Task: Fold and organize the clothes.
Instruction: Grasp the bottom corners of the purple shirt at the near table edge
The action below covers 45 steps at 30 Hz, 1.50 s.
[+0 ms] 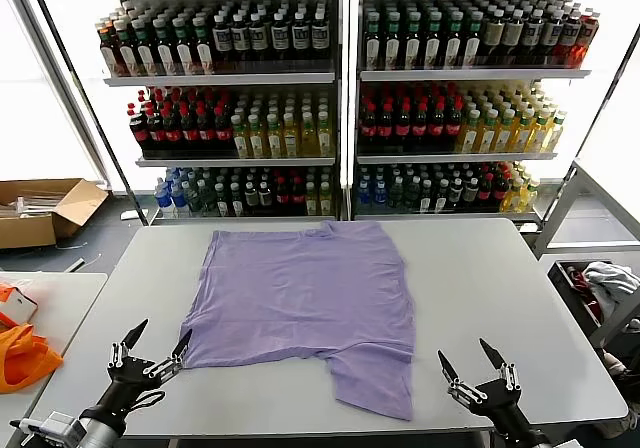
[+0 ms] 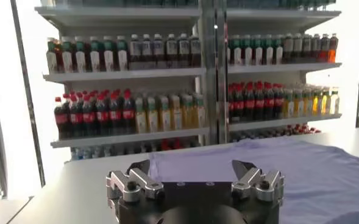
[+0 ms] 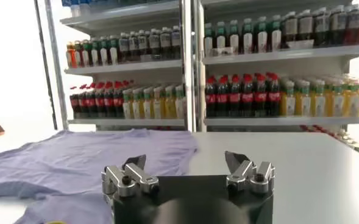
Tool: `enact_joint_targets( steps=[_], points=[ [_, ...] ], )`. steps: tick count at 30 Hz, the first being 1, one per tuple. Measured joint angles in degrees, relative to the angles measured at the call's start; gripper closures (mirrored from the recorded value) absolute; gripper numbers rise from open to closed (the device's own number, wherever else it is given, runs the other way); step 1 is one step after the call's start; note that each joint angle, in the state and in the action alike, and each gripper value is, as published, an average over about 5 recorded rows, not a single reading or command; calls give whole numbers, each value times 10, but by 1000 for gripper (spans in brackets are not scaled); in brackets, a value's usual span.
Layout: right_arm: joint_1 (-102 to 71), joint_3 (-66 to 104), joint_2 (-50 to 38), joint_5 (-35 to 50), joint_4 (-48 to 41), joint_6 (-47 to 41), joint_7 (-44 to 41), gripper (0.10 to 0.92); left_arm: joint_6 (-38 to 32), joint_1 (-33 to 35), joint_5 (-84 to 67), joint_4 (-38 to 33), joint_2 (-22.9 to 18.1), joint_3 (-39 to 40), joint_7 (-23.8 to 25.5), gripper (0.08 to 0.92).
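Left gripper [image 1: 155, 346]: jaws apart, empty, at near table edge, just beside shirt's corner.
Right gripper [image 1: 478, 363]: jaws apart, empty, near edge.
Shirt [image 1: 305, 293]: flat, mid-table [image 1: 480, 268].
Shelves [image 1: 340, 73]: behind, bottles.

T-shirt [image 1: 305, 293] thin matt cloth; table [image 1: 500, 278] smooth matt grey; claws metal.

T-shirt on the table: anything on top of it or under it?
Nothing lies on the lavender T-shirt. Around it only grey table shows; the part beneath is covered, so unseen.
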Motion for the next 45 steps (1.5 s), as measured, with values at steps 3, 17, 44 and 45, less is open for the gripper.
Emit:
enact_joint_targets(
  steps=[3, 17, 44, 45],
  points=[
    [2, -17, -5, -3, 2, -19, 13, 203, 21, -7, -10, 5, 12, 7, -7, 177],
    [-2, -110, -15, -28, 4, -85, 59, 203, 94, -44, -57, 40, 50, 56, -35, 177],
    [7, -141, -34, -23, -20, -85, 53, 812, 110, -34, -78, 72, 69, 90, -52, 712],
    [7, -140, -36, -22, -20, -82, 50, 838, 110, -35, -78, 72, 69, 91, -53, 735]
  ],
)
